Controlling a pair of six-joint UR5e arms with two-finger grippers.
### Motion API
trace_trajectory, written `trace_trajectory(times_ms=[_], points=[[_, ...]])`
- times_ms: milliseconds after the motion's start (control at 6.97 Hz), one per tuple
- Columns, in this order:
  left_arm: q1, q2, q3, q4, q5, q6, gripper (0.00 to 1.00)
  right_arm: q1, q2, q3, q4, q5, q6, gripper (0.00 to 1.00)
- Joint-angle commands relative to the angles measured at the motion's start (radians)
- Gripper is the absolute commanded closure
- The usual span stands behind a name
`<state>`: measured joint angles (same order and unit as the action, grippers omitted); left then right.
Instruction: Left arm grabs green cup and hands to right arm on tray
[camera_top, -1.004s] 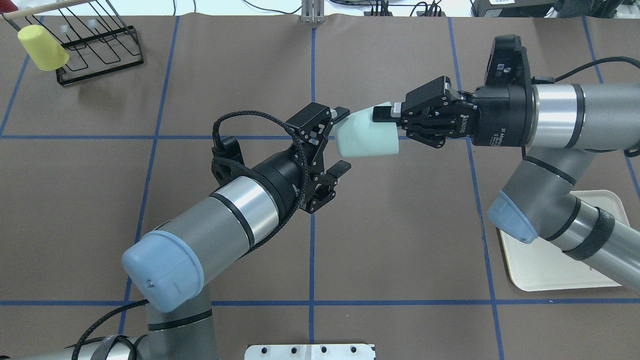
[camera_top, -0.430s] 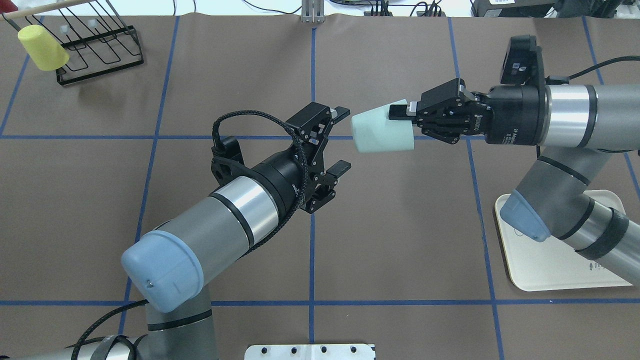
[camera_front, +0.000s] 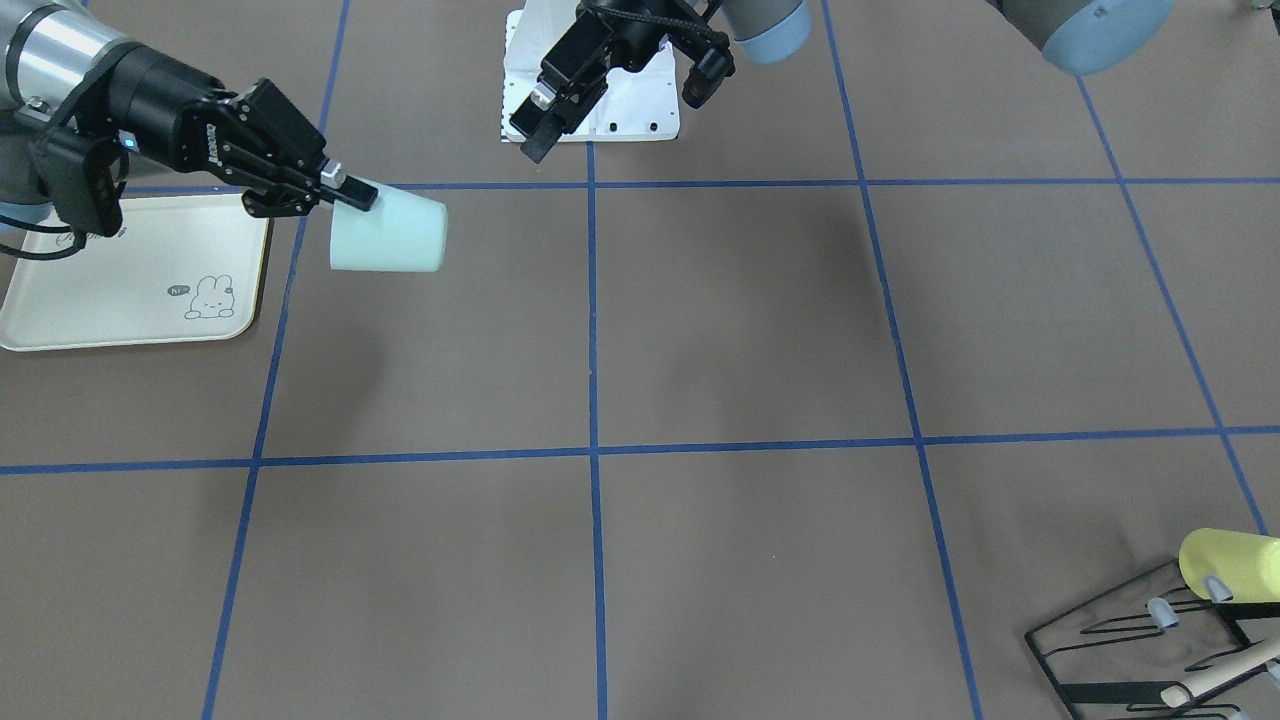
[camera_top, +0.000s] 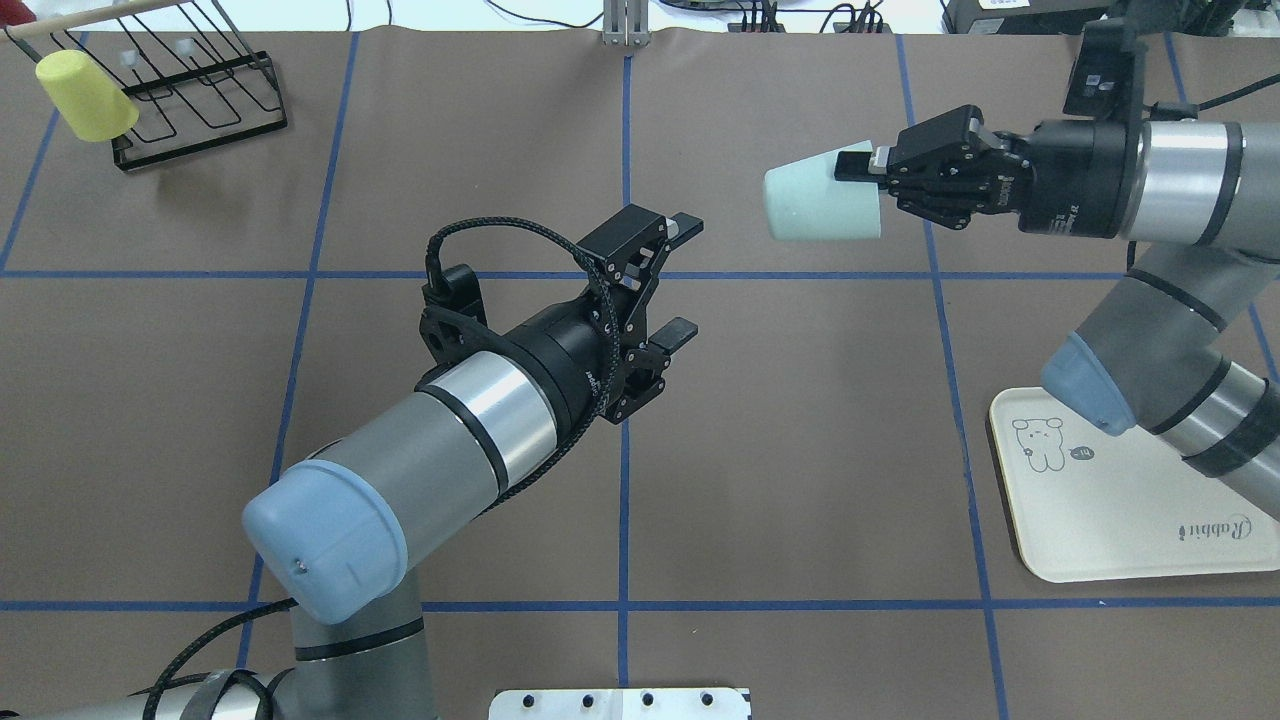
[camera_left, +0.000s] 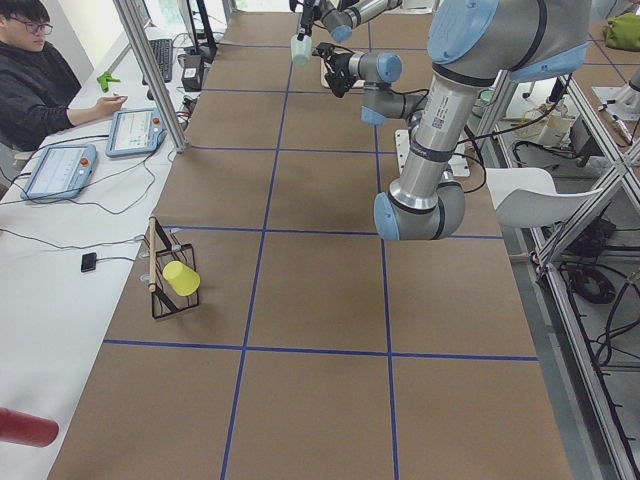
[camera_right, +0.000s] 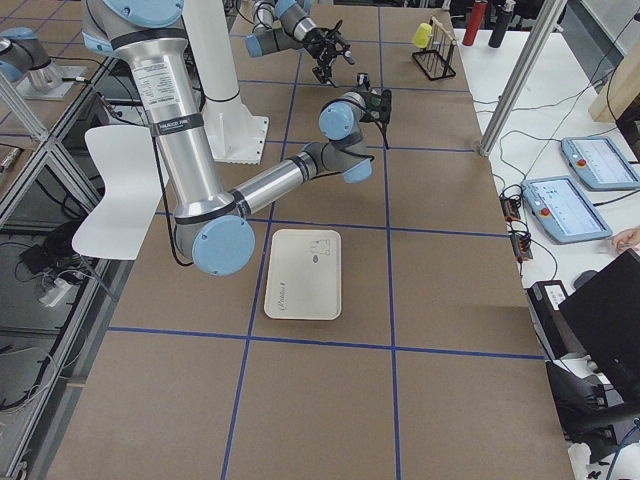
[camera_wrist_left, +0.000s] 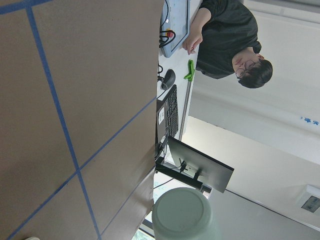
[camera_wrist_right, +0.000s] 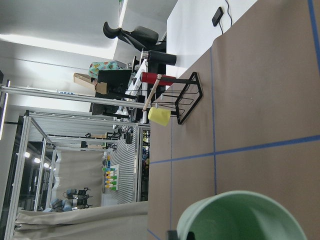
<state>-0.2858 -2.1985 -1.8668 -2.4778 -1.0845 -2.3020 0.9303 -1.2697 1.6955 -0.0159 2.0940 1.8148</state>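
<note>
Pinching the green cup (camera_top: 815, 205) at its rim with the right gripper (camera_top: 858, 172), clamped tight, with one black finger laid along the outer wall in the overhead view and the other hidden. Holding that cup on its side in the air above the brown table (camera_top: 800, 450), mouth turned toward the right wrist, closed base turned toward the left arm (camera_top: 440, 450). Showing as a pale green open rim at the bottom edge of the right wrist view, and as a round closed base at the bottom edge of the left wrist view. Hanging well apart from the left gripper (camera_top: 684, 278), spread wide near the table's middle, grasping nothing, pointed roughly toward the cup. Hanging clear of the tray (camera_top: 1130, 520) as well, a cream rectangle lying flat on the table nearer the robot's base, partly under the right arm (camera_top: 1190, 195), printed with a small bunny and grey script. Propped far off at the table's far left corner: a pale yellow cup (camera_top: 85, 95) on a black wire rack (camera_top: 200, 95).
</note>
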Motion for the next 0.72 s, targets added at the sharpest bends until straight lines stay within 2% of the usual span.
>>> trace_trajectory(times_ms=[0,287,574], points=[[0.0,-0.003,-0.008,0.011,-0.003,0.227,0.0,0.106,-0.002,-0.085,-0.089,0.087,-0.26,1.0],[-0.006,0.0,-0.008,0.054,-0.026,0.483,0.0,0.198,-0.003,-0.08,-0.316,0.194,-0.531,1.0],[-0.032,0.0,-0.003,0.112,-0.026,0.622,0.0,0.245,-0.042,-0.076,-0.497,0.196,-0.807,1.0]])
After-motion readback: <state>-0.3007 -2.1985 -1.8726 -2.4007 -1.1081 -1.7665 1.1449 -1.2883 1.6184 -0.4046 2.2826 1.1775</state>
